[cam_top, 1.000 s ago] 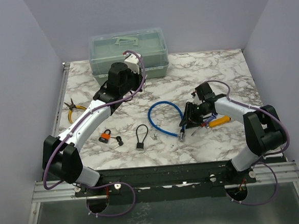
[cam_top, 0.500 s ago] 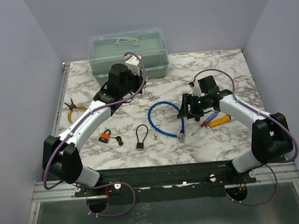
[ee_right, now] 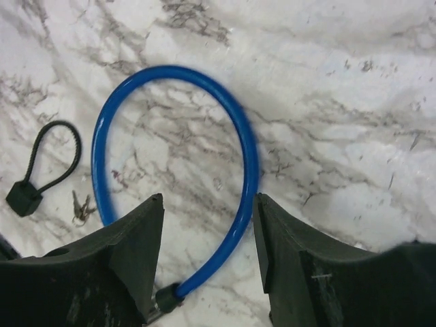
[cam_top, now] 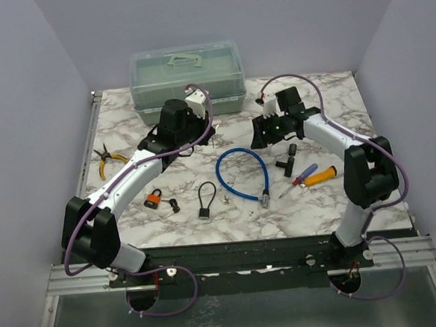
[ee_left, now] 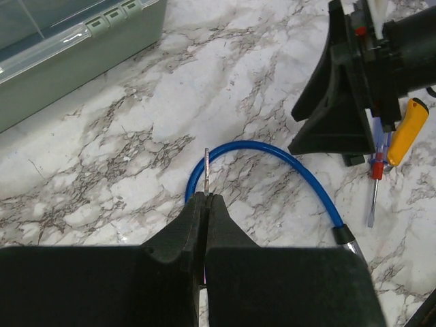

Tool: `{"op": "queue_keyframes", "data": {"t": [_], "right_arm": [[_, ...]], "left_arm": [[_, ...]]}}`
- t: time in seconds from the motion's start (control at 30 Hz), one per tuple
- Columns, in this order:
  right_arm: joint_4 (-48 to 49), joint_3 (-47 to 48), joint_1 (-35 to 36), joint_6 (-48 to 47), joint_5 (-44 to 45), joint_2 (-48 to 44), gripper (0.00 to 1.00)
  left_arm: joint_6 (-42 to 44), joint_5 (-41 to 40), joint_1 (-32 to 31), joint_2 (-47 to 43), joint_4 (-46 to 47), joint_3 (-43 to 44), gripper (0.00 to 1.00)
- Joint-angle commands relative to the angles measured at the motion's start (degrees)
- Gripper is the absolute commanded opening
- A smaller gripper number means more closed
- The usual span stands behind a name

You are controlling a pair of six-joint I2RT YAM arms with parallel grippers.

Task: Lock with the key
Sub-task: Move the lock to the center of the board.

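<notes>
Left fingers (ee_left: 189, 235) tight on slim metal key (ee_left: 206, 174); right fingers (ee_right: 133, 248) apart over blue cable (ee_right: 249, 157).

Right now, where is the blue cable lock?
In the top view the blue cable lock lies near the middle of the marble table, between the black cable lock on its left and the orange-handled screwdriver on its right.

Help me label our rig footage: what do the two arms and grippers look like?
Both arms have white links with black joints: the left arm and right arm. A thin purple cable loops along each. The left gripper and right gripper have matte black, wedge-shaped fingers.
</notes>
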Motion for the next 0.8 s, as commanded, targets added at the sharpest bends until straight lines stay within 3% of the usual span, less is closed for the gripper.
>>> {"op": "queue_keyframes", "data": {"t": [0.0, 0.2, 0.37, 0.53, 0.77], "right_arm": [[0.0, 6.4, 0.4, -3.8, 0.9, 6.9, 0.59], [-2.6, 13.2, 0.4, -4.4, 2.0, 14.8, 0.61], [-2.4, 13.0, 0.5, -6.2, 2.5, 16.4, 0.64], [-1.5, 9.6, 1.4, -9.1, 5.4, 16.0, 0.54], [-0.7, 5.1, 2.0, -10.1, 4.9, 13.8, 0.52]], "left_arm": [[0.3, 1.6, 0.9, -2.3, -0.7, -0.3, 0.00], [0.1, 1.6, 1.2, -3.5, -1.2, -1.0, 0.00], [0.1, 2.1, 1.3, -4.3, -1.9, -1.2, 0.00], [1.0, 1.8, 1.3, -4.0, -2.0, -0.7, 0.00], [0.5, 2.5, 1.3, -2.7, -1.9, -0.5, 0.00]]}}
